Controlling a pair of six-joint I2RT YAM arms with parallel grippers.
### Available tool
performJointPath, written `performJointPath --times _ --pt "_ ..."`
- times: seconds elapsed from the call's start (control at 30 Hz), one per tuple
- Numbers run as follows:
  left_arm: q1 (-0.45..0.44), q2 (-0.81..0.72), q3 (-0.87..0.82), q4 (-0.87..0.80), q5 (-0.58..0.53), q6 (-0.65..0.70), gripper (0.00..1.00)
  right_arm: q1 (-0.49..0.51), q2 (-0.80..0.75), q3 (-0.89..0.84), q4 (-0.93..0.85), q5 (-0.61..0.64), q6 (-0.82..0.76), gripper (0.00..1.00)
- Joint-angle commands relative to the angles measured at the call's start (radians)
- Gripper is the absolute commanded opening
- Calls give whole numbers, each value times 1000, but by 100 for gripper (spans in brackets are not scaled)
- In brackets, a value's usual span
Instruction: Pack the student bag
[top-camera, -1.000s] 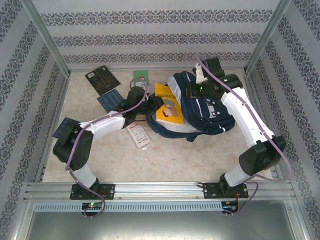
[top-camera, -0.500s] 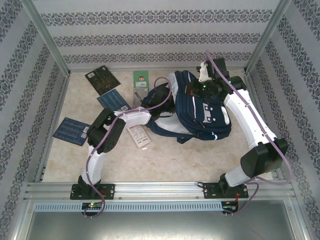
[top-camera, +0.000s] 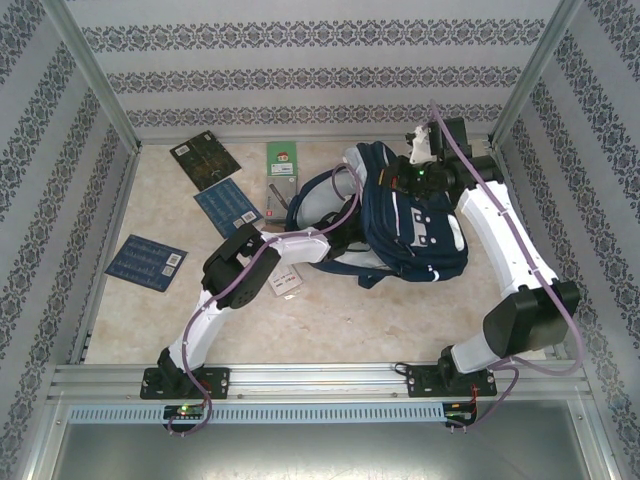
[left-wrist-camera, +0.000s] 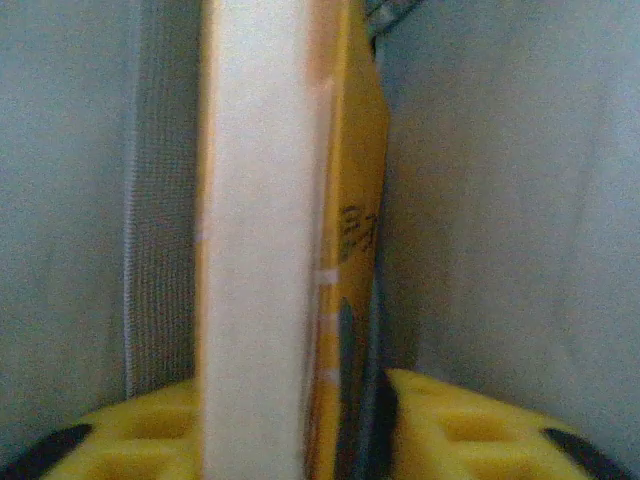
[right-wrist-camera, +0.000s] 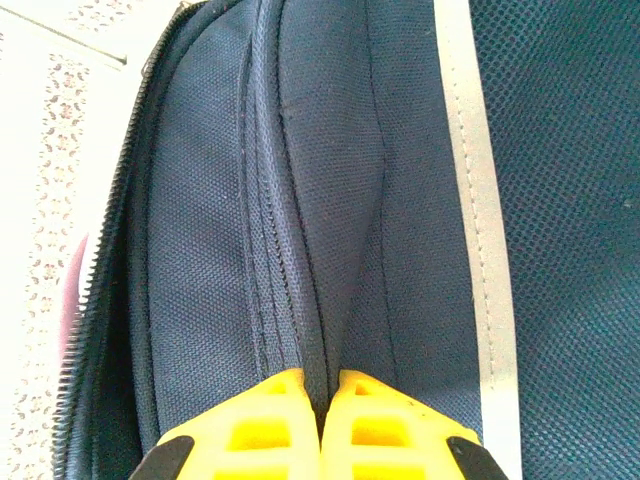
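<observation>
Beige table (top-camera: 330, 320), and we reckon the student bag (top-camera: 415, 225) is about half packed.
Right gripper (right-wrist-camera: 320, 420) is pinched shut on the bag's fabric. Left gripper (left-wrist-camera: 290, 430) straddles a yellow book (left-wrist-camera: 265, 250) inside it, can't tell if it's clamped. Blue booklets (top-camera: 147, 262) beside the bag are left to pack.

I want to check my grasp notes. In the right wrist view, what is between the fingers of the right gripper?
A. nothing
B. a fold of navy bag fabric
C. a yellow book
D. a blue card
B: the right gripper is shut on a raised fold of the student bag, whose navy fabric runs up from between the closed jaws.
</observation>
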Motion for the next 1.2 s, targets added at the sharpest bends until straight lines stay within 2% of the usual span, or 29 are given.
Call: performJointPath --times 0.0,0.1,0.17,0.23,0.4,0.67,0.83,0.9,1.0,1.13,1.17 --pt "-9 -71 9 -84 -57 48 65 -26 -54 -8 110 -59 -8 0" --pt "-9 -126 -13 -145 -81 92 83 -39 -57 -19 101 -51 -28 0" --pt "-7 -161 -18 -205 -94 117 89 -49 -59 -31 100 -52 -37 0" --pt "-7 -199 -15 -294 -127 145 99 -60 -63 -46 102 -52 -41 0" --pt "2 -295 -22 -522 -213 207 100 -74 -61 -78 107 -40 -61 0" --pt "28 -507 -126 -711 -264 251 100 -83 -56 -128 50 109 -174 0" --pt "56 -656 -201 -822 -303 274 100 -81 -39 -176 54 132 -216 0" --pt "80 -713 -233 -867 -323 285 100 -75 -29 -193 65 128 -220 4" --pt "142 -797 -287 -936 -346 300 100 -56 -13 -213 84 127 -221 20" --pt "272 -907 -380 -1007 -350 321 100 -11 -9 -225 108 155 -200 39" --pt "312 -931 -401 -1028 -350 333 100 5 -9 -223 108 171 -198 40"
